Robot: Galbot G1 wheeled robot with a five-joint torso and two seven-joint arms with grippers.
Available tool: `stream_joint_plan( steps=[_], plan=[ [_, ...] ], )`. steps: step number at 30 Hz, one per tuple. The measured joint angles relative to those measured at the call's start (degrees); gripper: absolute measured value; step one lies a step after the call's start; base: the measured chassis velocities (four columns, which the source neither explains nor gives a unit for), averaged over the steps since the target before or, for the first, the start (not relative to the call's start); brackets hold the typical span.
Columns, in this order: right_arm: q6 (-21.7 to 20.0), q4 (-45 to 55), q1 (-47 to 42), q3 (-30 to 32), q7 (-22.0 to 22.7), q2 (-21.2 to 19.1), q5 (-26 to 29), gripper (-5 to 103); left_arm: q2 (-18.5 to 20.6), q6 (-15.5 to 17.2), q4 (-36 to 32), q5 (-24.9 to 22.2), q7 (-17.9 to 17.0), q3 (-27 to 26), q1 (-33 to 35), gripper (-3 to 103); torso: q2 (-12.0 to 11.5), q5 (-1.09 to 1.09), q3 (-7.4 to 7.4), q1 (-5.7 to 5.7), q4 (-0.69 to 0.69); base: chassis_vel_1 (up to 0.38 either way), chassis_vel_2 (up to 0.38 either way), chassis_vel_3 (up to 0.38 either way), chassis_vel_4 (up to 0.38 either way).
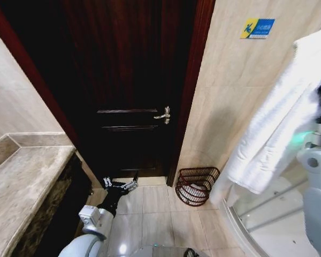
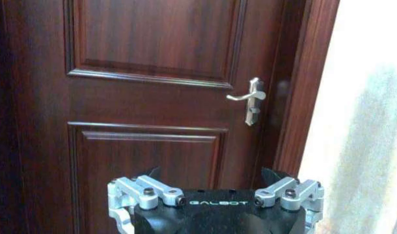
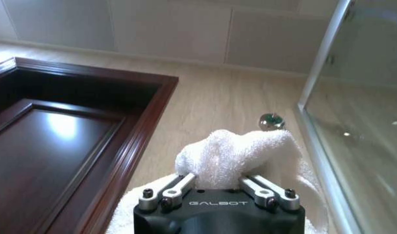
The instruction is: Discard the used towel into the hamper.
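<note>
The used towel [image 1: 278, 123] is white and thick and hangs down the right wall, high above the floor. In the right wrist view my right gripper [image 3: 218, 181] is shut on a bunched fold of the towel [image 3: 241, 151], just below a round chrome wall knob [image 3: 272, 121]. The hamper [image 1: 197, 185], a reddish-brown wire basket, stands on the floor against the wall right of the door, below and left of the towel. My left gripper [image 1: 120, 186] hangs low near the door's foot, open and holding nothing, and faces the door [image 2: 211, 174].
A dark wooden door [image 1: 123, 80] with a metal lever handle [image 1: 163, 114] is shut ahead. A stone counter [image 1: 21, 182] runs along the left. A glass shower screen [image 1: 267, 209] curves at lower right. Tiled floor [image 1: 155, 214] lies between.
</note>
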Motion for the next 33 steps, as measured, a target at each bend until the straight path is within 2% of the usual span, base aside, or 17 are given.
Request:
stream_joint_plan(
  steps=[8, 13, 25, 33],
  plan=[
    [-0.03, -1.47, 2.41, -0.06, 0.09, -2.11, 1.03, 9, 0.0, 0.0, 0.0, 0.0, 0.0, 0.0, 0.0, 100, 0.02, -0.04, -0.03, -0.08, -0.03, -0.022, 0.033, 0.012, -0.016],
    [0.38, -2.09, 2.07, -0.7, -0.62, -1.52, 1.18, 9, 0.0, 0.0, 0.0, 0.0, 0.0, 0.0, 0.01, 100, 0.03, -0.03, -0.03, -0.09, -0.04, 0.014, -0.015, -0.024, 0.013],
    [3.68, -3.52, -4.61, -2.43, -4.51, 5.55, -3.15, 9, 0.0, 0.0, 0.0, 0.0, 0.0, 0.0, 0.0, 100, 0.02, -0.03, -0.01, -0.04, -0.02, 0.0, 0.0, 0.0, 0.0],
    [5.66, -4.46, -7.82, -3.03, -4.57, 9.16, -7.11, 9, 0.0, 0.0, 0.0, 0.0, 0.0, 0.0, 0.01, 100, 0.02, -0.03, -0.02, -0.04, -0.03, 0.0, 0.0, 0.0, 0.0]
  ],
)
